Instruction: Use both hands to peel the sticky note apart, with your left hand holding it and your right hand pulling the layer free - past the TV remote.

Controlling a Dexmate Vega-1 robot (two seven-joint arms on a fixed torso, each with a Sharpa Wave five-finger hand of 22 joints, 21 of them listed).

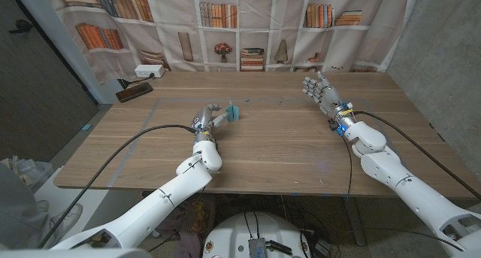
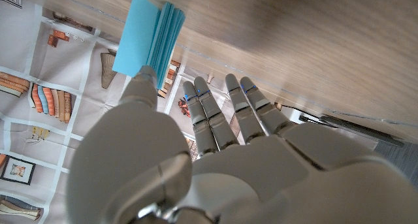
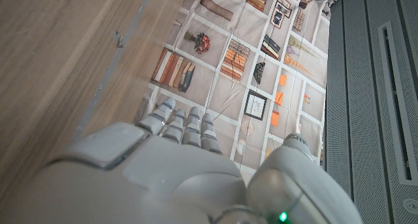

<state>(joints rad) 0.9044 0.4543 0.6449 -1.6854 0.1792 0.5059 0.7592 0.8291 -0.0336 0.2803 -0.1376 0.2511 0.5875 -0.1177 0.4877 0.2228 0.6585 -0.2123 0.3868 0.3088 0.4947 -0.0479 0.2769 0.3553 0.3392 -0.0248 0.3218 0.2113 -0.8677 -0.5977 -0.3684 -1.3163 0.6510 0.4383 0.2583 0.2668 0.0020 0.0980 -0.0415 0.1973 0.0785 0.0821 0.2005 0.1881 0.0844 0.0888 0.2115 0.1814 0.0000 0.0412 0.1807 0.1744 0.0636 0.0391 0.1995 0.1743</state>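
Behind the desk point(image 1: 285, 149) hangs a bookshelf curtain. On the desk's left half, the left robot hand point(image 1: 208, 120) only touches the blue note point(image 1: 234, 111) with its thumb tip. The right robot hand point(image 1: 322, 91) waits well apart, fingers spread, holding nothing

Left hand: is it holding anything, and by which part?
The left hand holds nothing; its thumb tip only touches the blue sticky note pad at one lower corner. The right hand holds nothing.
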